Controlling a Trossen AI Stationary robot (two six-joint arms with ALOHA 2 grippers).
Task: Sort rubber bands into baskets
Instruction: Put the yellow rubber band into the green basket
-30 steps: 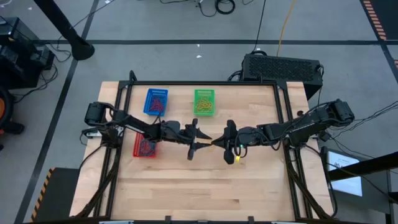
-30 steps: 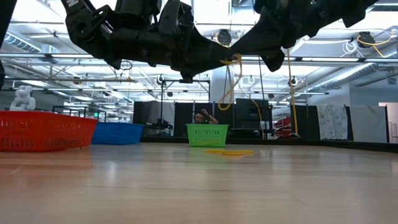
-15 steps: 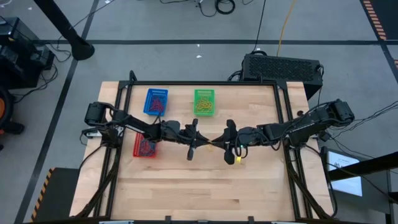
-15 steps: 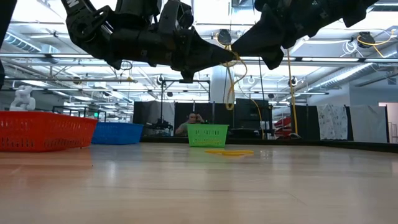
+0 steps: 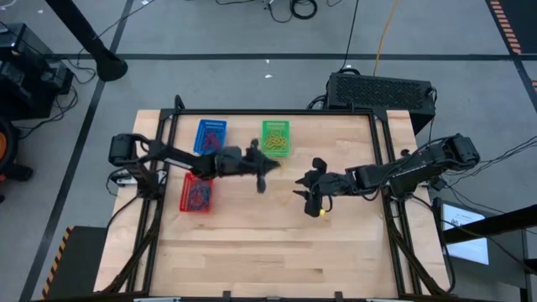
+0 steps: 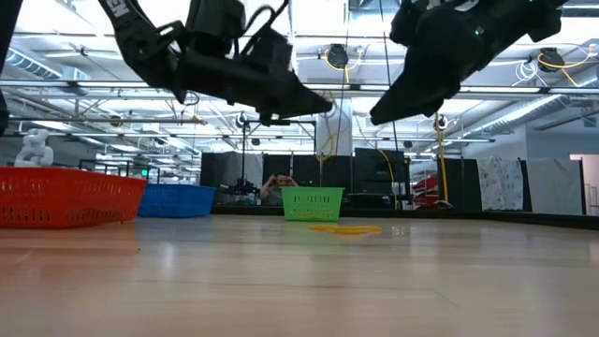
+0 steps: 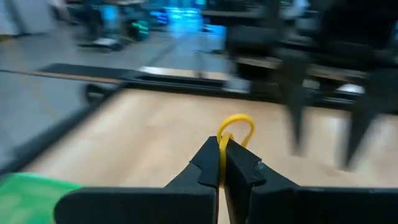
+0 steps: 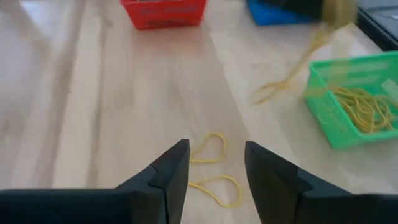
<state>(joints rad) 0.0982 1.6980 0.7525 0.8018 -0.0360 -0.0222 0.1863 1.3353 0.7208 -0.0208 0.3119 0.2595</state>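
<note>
My left gripper (image 5: 263,178) hovers near the table's middle, just near of the green basket (image 5: 275,137), shut on a yellow rubber band (image 7: 236,129). My right gripper (image 5: 300,186) stands open to its right, nothing between its fingers (image 8: 214,168). Two more yellow rubber bands (image 8: 212,149) lie flat on the table below it. The blue basket (image 5: 210,137) stands at the far left and the red basket (image 5: 196,195) nearer on the left. All three hold bands. My left gripper pinches the yellow band between its two fingertips (image 7: 222,151). A small loop of it stands out past the tips, and the rest (image 8: 292,74) hangs slack below, clear of the table. The fingers slant down toward the table's right.
A black box with a grille (image 5: 382,89) sits beyond the far right corner. Bare wood (image 5: 277,252) fills the table's near half. A person (image 6: 279,185) shows behind the green basket (image 6: 312,202) in the low view.
My left gripper has shut on the yellow band and my right gripper has opened and let it go. The left has then carried the band toward the far edge, nearer the green basket. The right has drawn back a little toward the table's right.
</note>
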